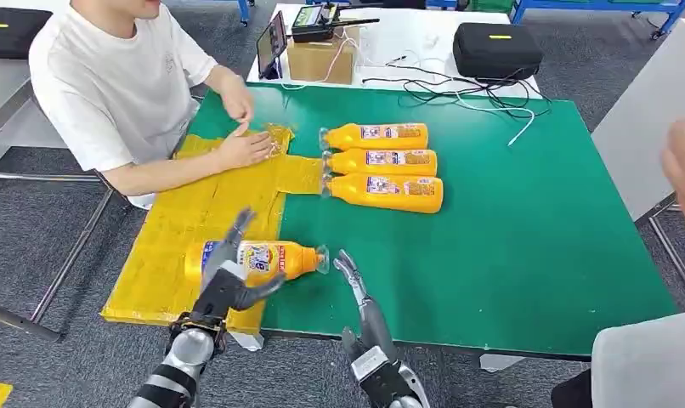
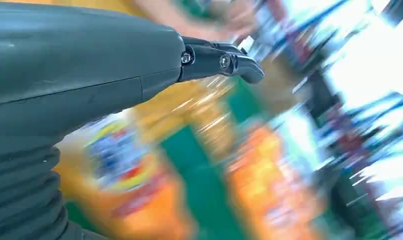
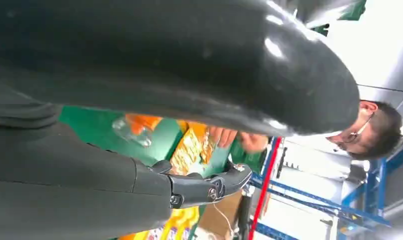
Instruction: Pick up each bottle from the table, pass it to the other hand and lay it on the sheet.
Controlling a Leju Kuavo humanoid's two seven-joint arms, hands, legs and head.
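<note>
Both robot hands sit at the near desk edge. Left robot hand [image 1: 229, 276] lies over the label end of a bottle [image 1: 258, 259], fingers open above its body, not gripping it; the left wrist view is motion-blurred and settles nothing. Right robot hand [image 1: 356, 285] is open, fingers straight, just beside the bottle's clear cap, not touching. That bottle lies on its side, body over the yellow sheet [image 1: 165, 255], cap end out over the green desk [image 1: 526, 246]. Three more bottles [image 1: 382, 168] lie side by side mid-desk, well apart from the hands, caps toward the sheet. A person [image 1: 122, 85] seated at the far left has both hands on the sheet's far end. Risks, as I judge them: the bottle looks smooth and round, so it could roll off the sheet; the person tugging the sheet could shift it; the next reach passes near the person's hands. Writing: each bottle carries a blue, red and white label, text too small to read; no brand legible.
</note>
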